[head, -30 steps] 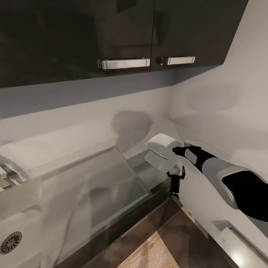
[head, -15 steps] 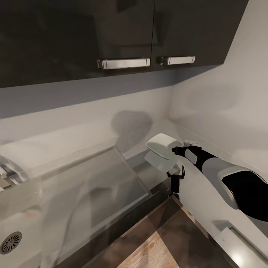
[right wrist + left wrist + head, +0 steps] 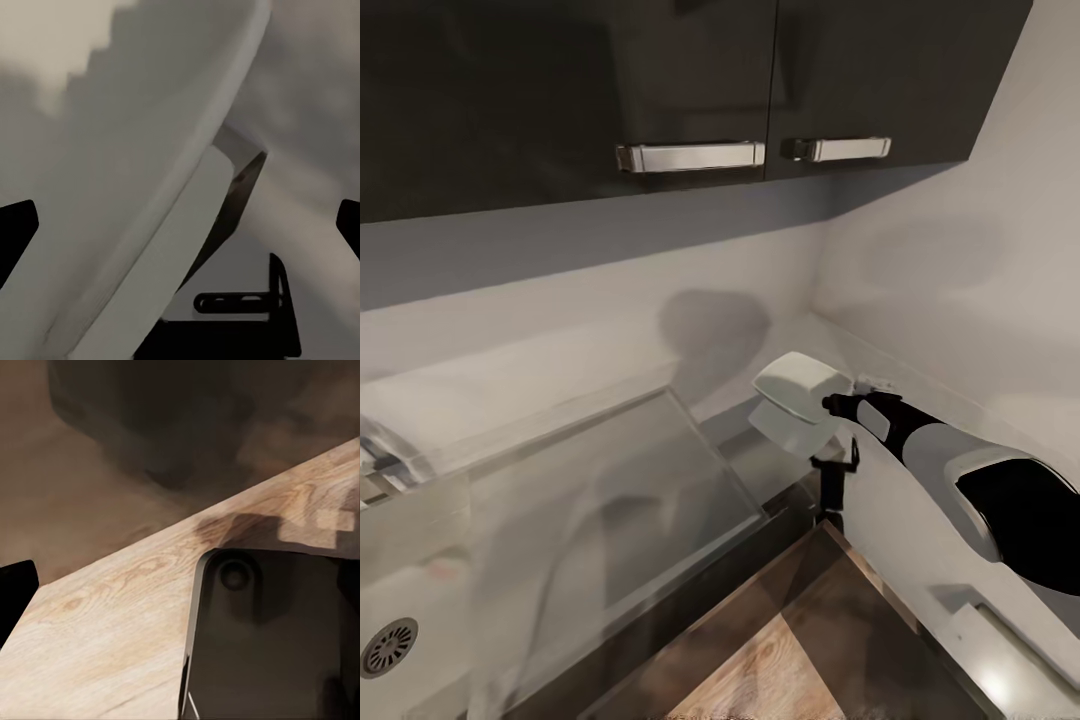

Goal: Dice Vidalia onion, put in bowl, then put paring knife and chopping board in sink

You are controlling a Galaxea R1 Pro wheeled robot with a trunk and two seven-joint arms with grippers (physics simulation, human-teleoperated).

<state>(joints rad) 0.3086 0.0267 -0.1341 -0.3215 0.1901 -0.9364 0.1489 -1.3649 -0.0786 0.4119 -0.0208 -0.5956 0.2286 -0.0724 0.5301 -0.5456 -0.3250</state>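
Note:
The white bowl (image 3: 801,385) rests on the glossy grey countertop (image 3: 610,480) near the back corner, with its mirror image just beneath it. My right gripper (image 3: 838,402) reaches in from the right, right against the bowl's rim. In the right wrist view the bowl (image 3: 142,202) is very close and tilted, and both black fingertips (image 3: 16,232) stand wide apart at the frame's edges. The sink (image 3: 420,590) lies at the near left, its round drain (image 3: 388,648) showing. One left fingertip (image 3: 15,592) hangs over the floor. The onion, chopping board and paring knife are out of view.
Dark upper cabinets (image 3: 660,80) with metal handles (image 3: 690,157) hang low over the counter. A wall (image 3: 950,290) closes the right side behind my arm. Wood floor (image 3: 780,660) lies below the counter's front edge. The robot's dark base (image 3: 270,645) sits on the floor.
The whole picture has shifted slightly, so the head moved. The bowl's rim looks a little higher and more tilted than before. My right arm has hardly moved.

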